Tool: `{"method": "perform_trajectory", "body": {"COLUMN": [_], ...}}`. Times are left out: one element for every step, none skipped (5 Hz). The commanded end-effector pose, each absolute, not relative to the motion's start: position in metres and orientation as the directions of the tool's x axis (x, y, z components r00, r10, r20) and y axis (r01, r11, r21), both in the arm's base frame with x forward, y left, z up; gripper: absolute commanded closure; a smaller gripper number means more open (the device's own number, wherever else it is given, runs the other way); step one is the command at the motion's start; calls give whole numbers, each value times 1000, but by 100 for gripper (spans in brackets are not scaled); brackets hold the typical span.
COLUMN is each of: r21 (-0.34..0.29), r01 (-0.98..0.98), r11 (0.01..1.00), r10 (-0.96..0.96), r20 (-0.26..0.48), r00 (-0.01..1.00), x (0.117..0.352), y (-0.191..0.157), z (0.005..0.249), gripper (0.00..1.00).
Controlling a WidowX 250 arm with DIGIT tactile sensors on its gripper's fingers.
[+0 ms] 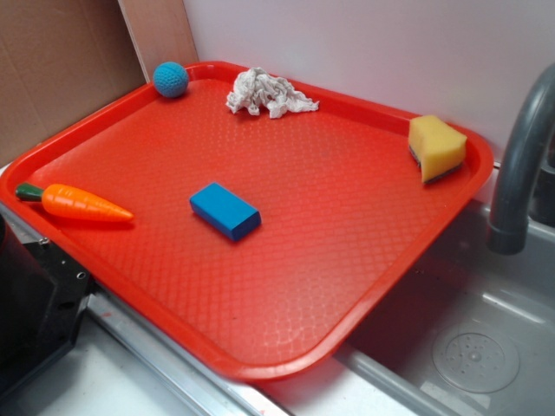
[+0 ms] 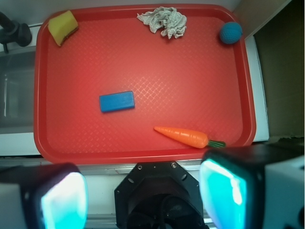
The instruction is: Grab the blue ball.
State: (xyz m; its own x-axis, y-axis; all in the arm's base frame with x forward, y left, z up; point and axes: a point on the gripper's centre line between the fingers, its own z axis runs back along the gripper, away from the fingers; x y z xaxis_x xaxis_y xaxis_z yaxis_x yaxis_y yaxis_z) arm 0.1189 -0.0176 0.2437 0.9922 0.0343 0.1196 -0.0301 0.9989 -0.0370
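Fingers [image 2: 224,191] of the gripper [image 2: 143,193] stood wide apart, empty, low in the wrist frame; the blue ball [image 2: 230,33] sat upper right, in the tray's [image 2: 143,155] corner, well apart.

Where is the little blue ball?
The blue ball sits in the far left corner of the red tray in the exterior view, left of the crumpled rag.

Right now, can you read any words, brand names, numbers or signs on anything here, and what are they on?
None. No readable text shows in either view.
The red tray, blue ball, blue block, toy carrot, yellow sponge and crumpled rag are all unmarked.
The gripper shows only glowing pads, no lettering.
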Motion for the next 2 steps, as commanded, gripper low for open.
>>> {"method": "perform_trajectory", "body": {"r21": [-37,15], "r01": [-30,-211], "r11": [999,977], "r10": [34,207], "r20": [120,118], "r00": [992,971], "x": [119,147], "y": [-18,3], "z": [244,217], "gripper": [0,0]}}
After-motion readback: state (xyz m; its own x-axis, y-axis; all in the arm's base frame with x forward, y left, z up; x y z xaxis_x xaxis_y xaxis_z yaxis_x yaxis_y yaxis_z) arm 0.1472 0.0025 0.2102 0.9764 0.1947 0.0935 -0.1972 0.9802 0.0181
